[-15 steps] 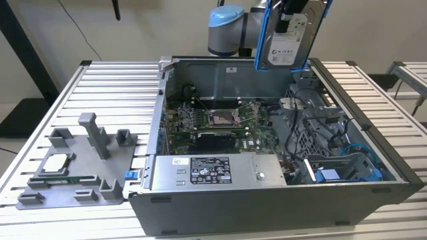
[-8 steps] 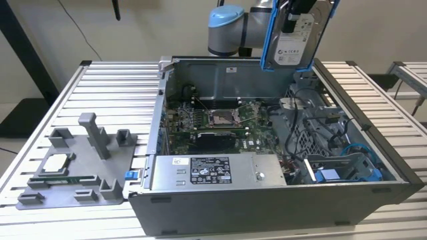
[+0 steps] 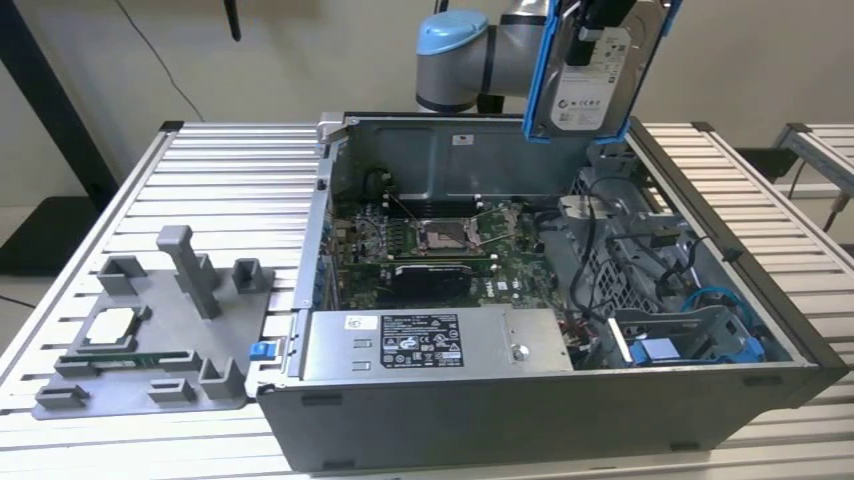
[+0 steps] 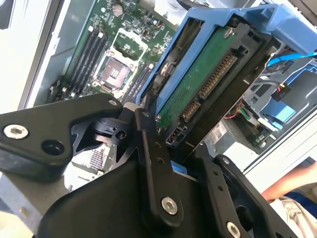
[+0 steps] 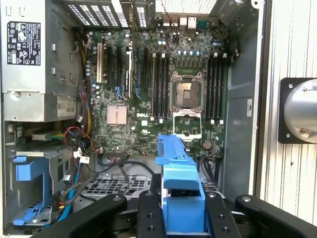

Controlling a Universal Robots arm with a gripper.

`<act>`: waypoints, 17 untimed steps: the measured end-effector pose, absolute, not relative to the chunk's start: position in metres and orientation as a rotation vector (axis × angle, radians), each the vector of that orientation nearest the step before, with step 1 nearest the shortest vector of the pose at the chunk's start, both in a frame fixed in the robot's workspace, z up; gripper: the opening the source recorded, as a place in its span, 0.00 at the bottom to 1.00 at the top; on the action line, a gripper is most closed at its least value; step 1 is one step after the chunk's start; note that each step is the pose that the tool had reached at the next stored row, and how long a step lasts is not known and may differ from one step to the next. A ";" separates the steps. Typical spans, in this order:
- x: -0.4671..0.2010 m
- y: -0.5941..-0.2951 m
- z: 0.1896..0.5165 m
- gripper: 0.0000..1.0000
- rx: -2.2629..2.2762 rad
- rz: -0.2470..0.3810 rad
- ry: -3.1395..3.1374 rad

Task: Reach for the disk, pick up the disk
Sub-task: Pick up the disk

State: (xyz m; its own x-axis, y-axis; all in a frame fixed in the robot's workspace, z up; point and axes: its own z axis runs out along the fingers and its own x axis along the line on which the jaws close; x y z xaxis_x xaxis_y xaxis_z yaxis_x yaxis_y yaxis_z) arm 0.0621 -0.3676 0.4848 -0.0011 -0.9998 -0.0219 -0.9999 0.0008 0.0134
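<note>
1. Your surface (image 3: 214,160) is a bench of ribbed aluminium slats in pale grey, set against a plain cream wall. A second slatted bench (image 3: 821,150) stands at the exterior view's right edge.
2. On the surface lies an open computer case (image 3: 534,420) of grey sheet metal. Inside you can see the green motherboard (image 3: 441,240) with its empty square processor socket (image 5: 187,92) and rows of black memory slots.
3. Along the near side of the case sits the power supply (image 3: 434,343), a grey metal box with a black-and-white sticker. Beside it, toward the exterior view's right, is a blue plastic drive bay (image 3: 694,345) with loose cables.
4. On the exterior view's left of the case rests a matte grey fixture tray (image 3: 147,340) with upright posts. A small square silver processor chip (image 3: 110,326) lies on it.
5. The disk (image 3: 597,75) hangs clear above the far right corner of the case, lifted out and touching nothing below. It is a flat rectangular metal drive with a white label and blue plastic rails along its edges.
6. Its long axis runs nearly upright, slightly tilted, with the labelled face turned toward the exterior camera. In the second wrist view you see its green circuit-board underside and connector edge (image 4: 208,82).
7. The gripper (image 5: 182,210) is closed on the disk, its black fingers (image 5: 151,218) pressing the flat faces from both sides.
</note>
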 end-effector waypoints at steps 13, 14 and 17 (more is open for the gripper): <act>0.067 -0.368 0.485 0.00 -2.216 0.039 2.218; 0.068 -0.368 0.485 0.00 -2.216 0.039 2.218; 0.072 -0.368 0.485 0.00 -2.216 0.039 2.218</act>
